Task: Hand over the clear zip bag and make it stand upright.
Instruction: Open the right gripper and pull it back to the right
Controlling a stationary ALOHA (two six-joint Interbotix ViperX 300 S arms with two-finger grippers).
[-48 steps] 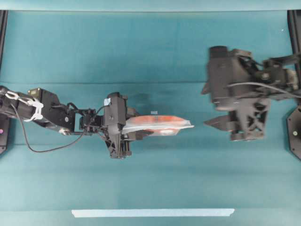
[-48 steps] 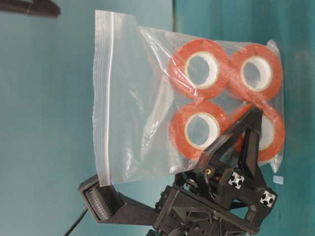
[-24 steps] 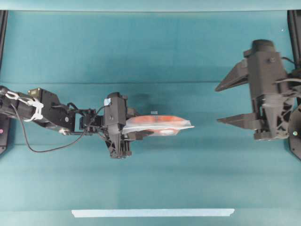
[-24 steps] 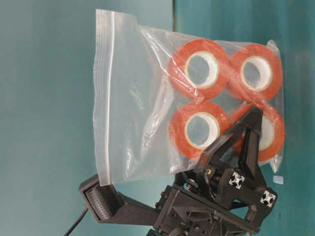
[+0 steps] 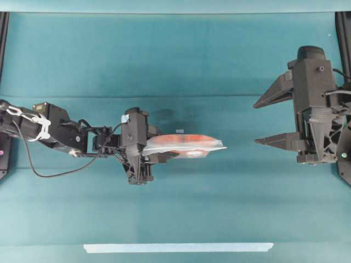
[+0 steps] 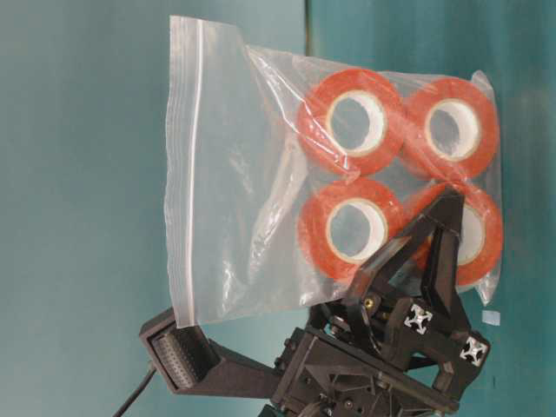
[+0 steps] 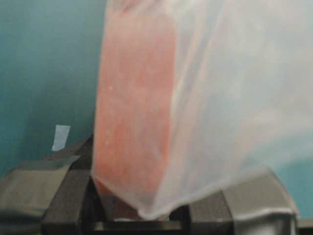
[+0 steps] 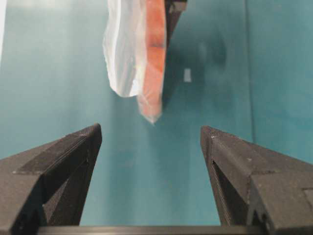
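Nearest us in the overhead view, a pale tape strip (image 5: 178, 247) lies flat on the teal table (image 5: 181, 60), running left to right along the near edge.

Farther in, at mid-table, our left gripper (image 5: 143, 155) reaches in from the left and is closed on one end of the bag (image 5: 184, 146). From above we see the bag edge-on, a thin sliver stretching right from the jaws, held up off the table. In the table-level view its broad face shows: clear, crinkled plastic with the zip strip (image 6: 184, 174) along one edge and four orange rolls (image 6: 400, 174) with white cores packed at the opposite end. One dark finger (image 6: 439, 239) of the left gripper crosses in front of one of those rolls. The left wrist view shows the bag's corner pinched between the two fingers, blurred orange inside.

A small pale tag (image 5: 179, 131) sits on the table just beyond the bag.

On the right, our right gripper (image 5: 269, 120) has its jaws spread wide and holds nothing. It points toward the bag's free end but is well apart from it. Its wrist view shows both fingers (image 8: 58, 166) flanking bare table, with the bag (image 8: 139, 54) hanging farther off between them.
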